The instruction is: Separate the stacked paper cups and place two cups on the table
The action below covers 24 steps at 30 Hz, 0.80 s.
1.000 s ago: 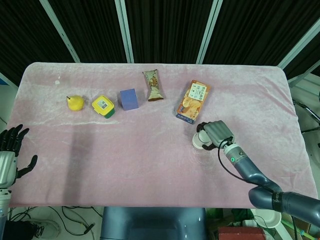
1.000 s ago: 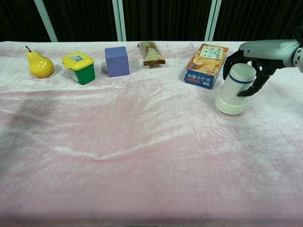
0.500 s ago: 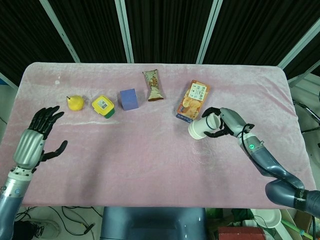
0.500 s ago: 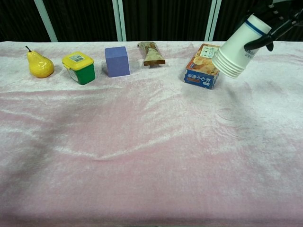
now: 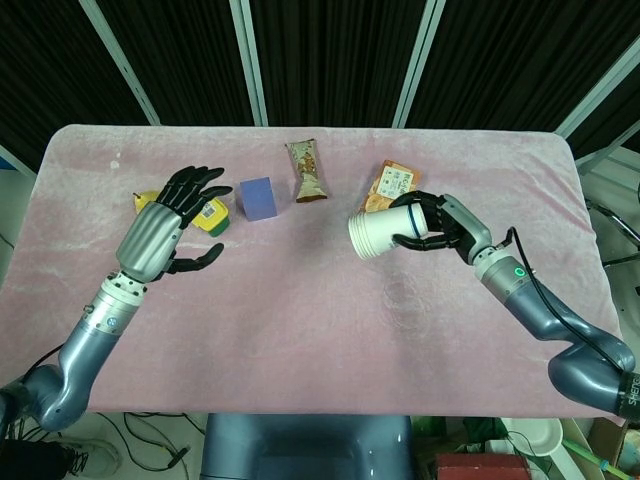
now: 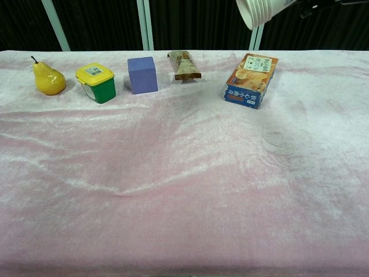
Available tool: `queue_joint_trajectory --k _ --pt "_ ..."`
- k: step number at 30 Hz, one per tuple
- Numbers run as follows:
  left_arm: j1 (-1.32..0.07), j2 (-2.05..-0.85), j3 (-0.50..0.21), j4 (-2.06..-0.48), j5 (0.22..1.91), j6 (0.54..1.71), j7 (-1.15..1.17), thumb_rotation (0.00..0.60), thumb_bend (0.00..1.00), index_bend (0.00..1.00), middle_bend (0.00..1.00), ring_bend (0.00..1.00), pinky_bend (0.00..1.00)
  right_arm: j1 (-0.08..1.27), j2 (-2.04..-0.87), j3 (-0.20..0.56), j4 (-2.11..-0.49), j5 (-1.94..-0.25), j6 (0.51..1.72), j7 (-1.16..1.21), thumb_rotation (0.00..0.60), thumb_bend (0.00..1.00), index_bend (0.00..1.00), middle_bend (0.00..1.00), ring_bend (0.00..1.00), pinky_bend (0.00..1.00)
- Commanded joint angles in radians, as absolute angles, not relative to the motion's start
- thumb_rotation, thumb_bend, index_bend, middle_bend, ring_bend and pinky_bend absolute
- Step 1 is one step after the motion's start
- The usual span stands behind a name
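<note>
1. The left hand (image 5: 160, 232) has a grey metallic back plate and black fingers (image 5: 195, 180).
2. The right hand (image 5: 445, 225) is dark grey.
3. Behind each hand's fingers run blue-grey arm shells; a green light glows on the right wrist.

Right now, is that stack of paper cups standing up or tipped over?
Tipped: the cup stack lies sideways in the right hand, above the table, rims pointing left.

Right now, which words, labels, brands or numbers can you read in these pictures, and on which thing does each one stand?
None can be read for certain.
Orange and blue snack box: print on its top and blue front, too blurred.
Yellow lid of the green tub: white label, too small.
Brown snack bar wrapper: print blurred.
Stacked paper cups: no text visible.
</note>
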State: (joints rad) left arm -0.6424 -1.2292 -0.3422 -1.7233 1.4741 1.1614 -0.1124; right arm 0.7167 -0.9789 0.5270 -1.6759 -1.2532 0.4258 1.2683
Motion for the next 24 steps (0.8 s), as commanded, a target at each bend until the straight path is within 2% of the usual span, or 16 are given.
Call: queue_joint_trajectory --k 1,9,24 --pt "-0.668 -1.24 -0.348 -1.732 1.453 1.136 -0.091 0.6 0.31 0.2 0.07 0.0 0.0 0.737 -0.954 0.558 -1.713 -1.183 0.382 1.297 0.6 0.3 0.61 0.45 0.59 0.53" --pt "-0.717 -1.275 -0.367 -1.723 1.423 1.134 -0.064 0.6 0.32 0.26 0.1 0.0 0.0 0.781 -0.935 0.579 -1.771 -1.017 0.297 1.291 0.6 0.29 0.61 0.45 0.59 0.53" --pt "-0.769 -1.349 -0.368 -1.704 1.422 1.176 -0.033 0.6 0.31 0.34 0.11 0.0 0.0 0.831 -0.963 0.577 -1.827 -0.818 0.307 1.181 0.6 0.29 0.61 0.45 0.59 0.53"
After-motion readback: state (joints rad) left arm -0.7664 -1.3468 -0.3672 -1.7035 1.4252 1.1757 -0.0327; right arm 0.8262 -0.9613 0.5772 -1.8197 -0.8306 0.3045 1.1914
